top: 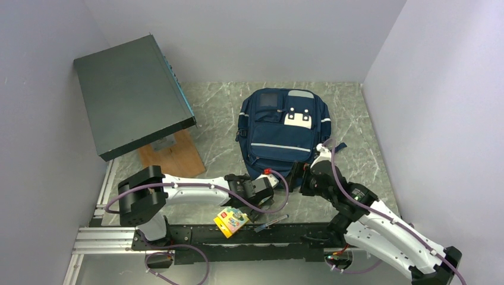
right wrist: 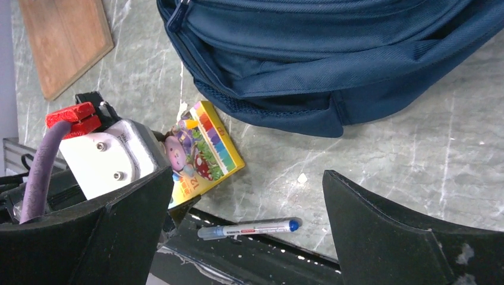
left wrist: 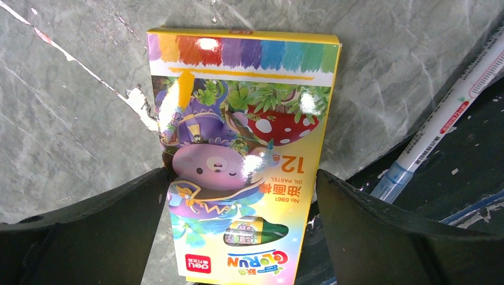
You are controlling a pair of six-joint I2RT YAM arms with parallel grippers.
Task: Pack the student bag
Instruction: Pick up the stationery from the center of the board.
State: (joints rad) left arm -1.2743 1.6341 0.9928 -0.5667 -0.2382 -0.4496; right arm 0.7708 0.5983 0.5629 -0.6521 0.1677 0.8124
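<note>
The navy student bag (top: 285,133) lies flat at the middle back of the table; its lower edge also shows in the right wrist view (right wrist: 333,65). A yellow oil pastel box (top: 231,221) lies flat at the table's front edge. My left gripper (top: 241,209) hangs over it, open. In the left wrist view its jaws (left wrist: 241,178) straddle the box (left wrist: 243,154), close to both long edges. A white pen with a blue cap (top: 270,223) lies to the right of the box. My right gripper (right wrist: 246,175) is open and empty above the pen (right wrist: 249,228), near the bag's bottom edge.
A big dark grey-green flat box (top: 131,95) leans at the back left over a wooden board (top: 172,155). A black rail (top: 297,234) runs along the table's front edge, under the pen and part of the pastel box. Grey walls close both sides.
</note>
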